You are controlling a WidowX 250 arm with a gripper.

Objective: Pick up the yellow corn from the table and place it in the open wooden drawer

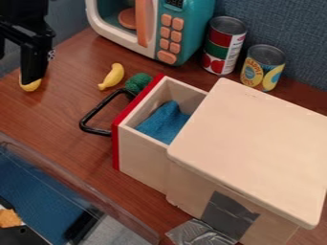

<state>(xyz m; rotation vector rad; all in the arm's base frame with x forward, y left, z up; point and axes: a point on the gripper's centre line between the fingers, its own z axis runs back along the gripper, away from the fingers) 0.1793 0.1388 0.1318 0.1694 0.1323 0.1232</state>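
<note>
Pincer (pixel 17 69) observed at the upper left of the camera view, hung over the brown table (pixel 54 112); its state is recorded as wide, one finger being seen pointed down and the other cut by the left edge, with a gap between. A small yellow object (pixel 30 86) is noted at the tip of the nearer finger, partly covered by it; whether contact is made cannot be told. To its right, a toy banana (pixel 114 76) is found lying on the table, near a dark green, rough-surfaced object (pixel 138 83). The latter is placed just beside the red front (pixel 115 146) of a wooden drawer (pixel 146 158), to which a black handle (pixel 96 114) is fitted. The drawer is found pulled out, and a blue cloth (pixel 159 123) is contained in it. Its inner end is covered by the pale top (pixel 256 148) of a wooden box (pixel 211 191), on whose side grey tape (pixel 228 214) is fixed. Crumpled silvery material (pixel 197 233) is noted at the foot of the box. At the back, a teal and white toy microwave (pixel 191 36) and two upright cans, one red and green (pixel 223 45), one yellow and blue (pixel 262 67), are recorded. A clear-walled bin (pixel 76 184) is seen at the lower left.
</note>
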